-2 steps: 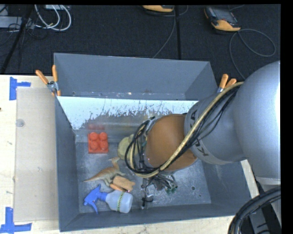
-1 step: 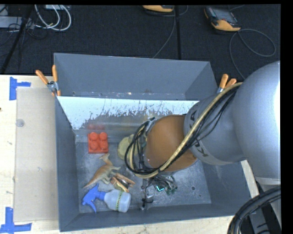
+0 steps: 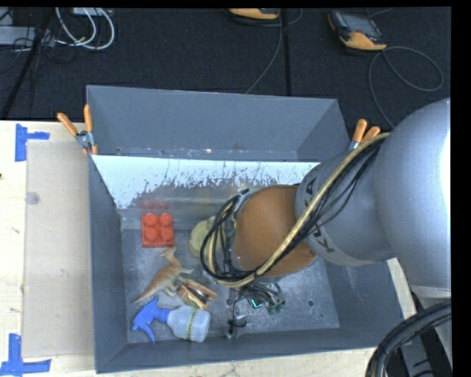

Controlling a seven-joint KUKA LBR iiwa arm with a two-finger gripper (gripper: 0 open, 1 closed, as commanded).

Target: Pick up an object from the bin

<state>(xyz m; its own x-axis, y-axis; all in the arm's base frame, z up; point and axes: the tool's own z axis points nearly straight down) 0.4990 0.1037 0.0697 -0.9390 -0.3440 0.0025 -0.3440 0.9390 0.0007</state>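
Your gripper [image 3: 237,321] sits low over the floor of the bin [image 3: 103,243], close to the front wall. It is tucked under the orange wrist cover [image 3: 265,228] and its cables, so you cannot tell whether it is open or closed, or whether it grips anything. Just to its left a white spray bottle with a blue trigger [image 3: 188,322] lies on its side. Behind the bottle are a tan toy dinosaur [image 3: 165,278] and a red studded block [image 3: 157,229]. A yellowish ball [image 3: 199,237] is half hidden behind the cover.

A robotics lab. A cable-wrapped industrial arm [image 3: 412,191] leans over a grey metal bin [image 3: 213,125]; loose cables [image 3: 88,18] trail across dark carpet [image 3: 184,51].
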